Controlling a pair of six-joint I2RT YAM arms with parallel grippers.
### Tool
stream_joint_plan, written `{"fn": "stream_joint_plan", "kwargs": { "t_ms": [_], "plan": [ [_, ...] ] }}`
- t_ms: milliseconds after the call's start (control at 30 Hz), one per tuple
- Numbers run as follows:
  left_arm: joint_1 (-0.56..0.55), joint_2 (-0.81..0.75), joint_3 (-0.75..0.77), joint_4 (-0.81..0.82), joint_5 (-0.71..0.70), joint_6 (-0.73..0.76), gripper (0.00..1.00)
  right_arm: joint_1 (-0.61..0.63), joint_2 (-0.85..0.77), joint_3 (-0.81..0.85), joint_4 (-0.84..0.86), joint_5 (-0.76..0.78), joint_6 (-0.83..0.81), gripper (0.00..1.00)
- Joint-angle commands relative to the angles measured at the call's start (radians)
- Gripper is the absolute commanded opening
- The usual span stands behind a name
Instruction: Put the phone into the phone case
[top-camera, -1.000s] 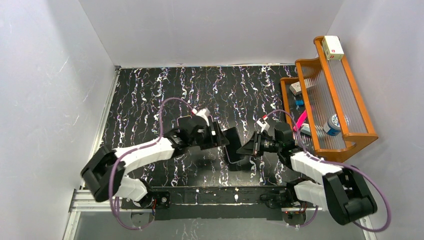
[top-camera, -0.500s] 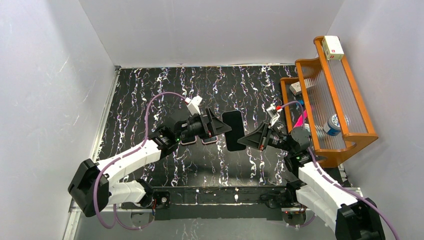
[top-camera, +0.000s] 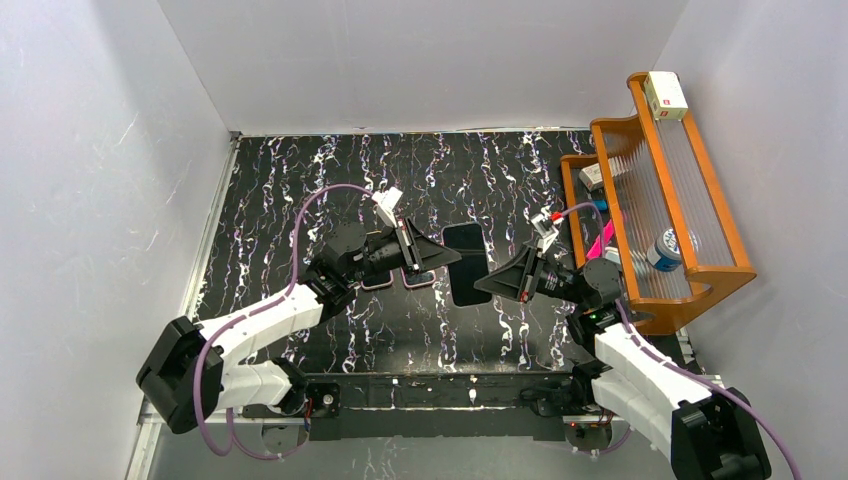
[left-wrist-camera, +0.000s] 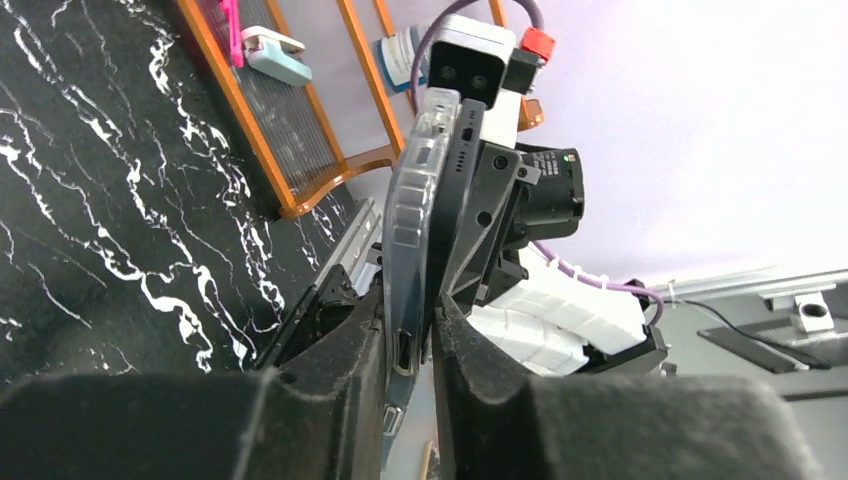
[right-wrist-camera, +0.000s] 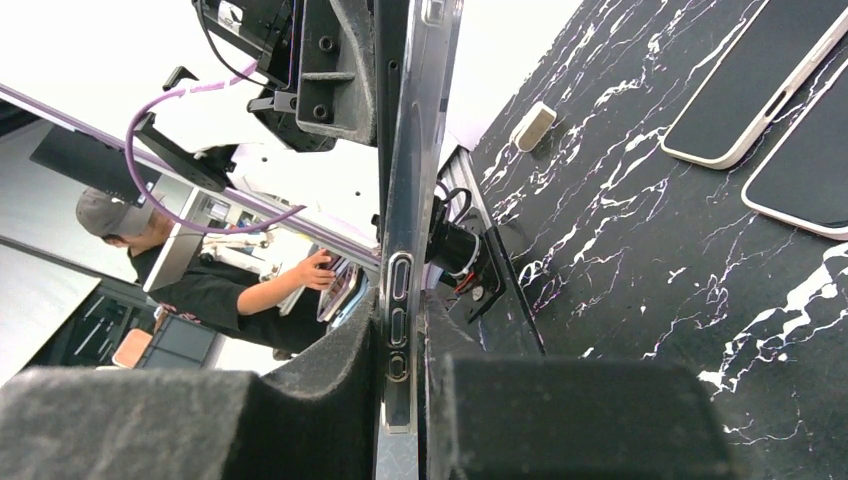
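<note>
The dark phone (top-camera: 466, 262) hangs above the table's middle, flat between both grippers. In the left wrist view it (left-wrist-camera: 458, 190) lies against the clear phone case (left-wrist-camera: 413, 200), with a small gap between them at the far end. My left gripper (left-wrist-camera: 410, 315) is shut across the pair at one long side; from above it (top-camera: 449, 257) meets the phone's left side. My right gripper (right-wrist-camera: 402, 310) is shut on the same pair, over the side buttons (right-wrist-camera: 398, 300); from above it (top-camera: 486, 281) holds the right side.
Two other phones (top-camera: 378, 282) (top-camera: 418, 278) lie flat on the black marbled table (top-camera: 300, 200) under the left gripper. An orange wooden rack (top-camera: 712, 262) holding small items stands at the right, with a white box (top-camera: 665, 95) on its top rail. White walls enclose the table.
My left gripper, open around the phone's left side half a second ago, has shut on it. Since a second ago both arms have lifted the phone higher.
</note>
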Motion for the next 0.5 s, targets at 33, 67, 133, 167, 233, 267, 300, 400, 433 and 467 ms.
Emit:
{"fn": "stream_joint_plan", "kwargs": {
  "t_ms": [33, 67, 133, 167, 233, 267, 300, 400, 433, 467],
  "plan": [
    [-0.004, 0.003, -0.011, 0.157, 0.066, -0.034, 0.04, 0.006, -0.012, 0.013, 0.052, -0.004, -0.022, 0.06],
    [-0.004, 0.004, -0.015, 0.173, 0.069, -0.035, 0.00, 0.007, -0.017, 0.019, 0.034, -0.003, -0.032, 0.09],
    [-0.004, -0.002, -0.024, 0.192, 0.078, -0.027, 0.00, 0.007, -0.026, 0.035, -0.018, -0.003, -0.059, 0.21],
    [-0.004, -0.007, -0.024, 0.192, 0.085, -0.014, 0.00, 0.006, -0.028, 0.048, -0.049, -0.003, -0.074, 0.28],
    [-0.004, -0.017, -0.026, 0.194, 0.112, 0.015, 0.00, 0.006, -0.030, 0.074, -0.094, -0.007, -0.096, 0.42],
    [-0.004, -0.021, -0.028, 0.193, 0.132, 0.026, 0.00, 0.006, -0.030, 0.086, -0.104, -0.008, -0.097, 0.49],
    [-0.004, -0.024, -0.030, 0.193, 0.146, 0.038, 0.00, 0.006, -0.027, 0.096, -0.107, -0.009, -0.096, 0.55],
    [-0.004, -0.027, -0.028, 0.193, 0.195, 0.064, 0.00, 0.006, -0.016, 0.131, -0.105, -0.019, -0.089, 0.66],
    [-0.004, -0.026, -0.028, 0.193, 0.211, 0.072, 0.00, 0.006, -0.011, 0.140, -0.103, -0.021, -0.089, 0.67],
    [-0.004, -0.023, -0.033, 0.192, 0.220, 0.076, 0.00, 0.007, -0.007, 0.146, -0.109, -0.018, -0.095, 0.66]
  ]
}}
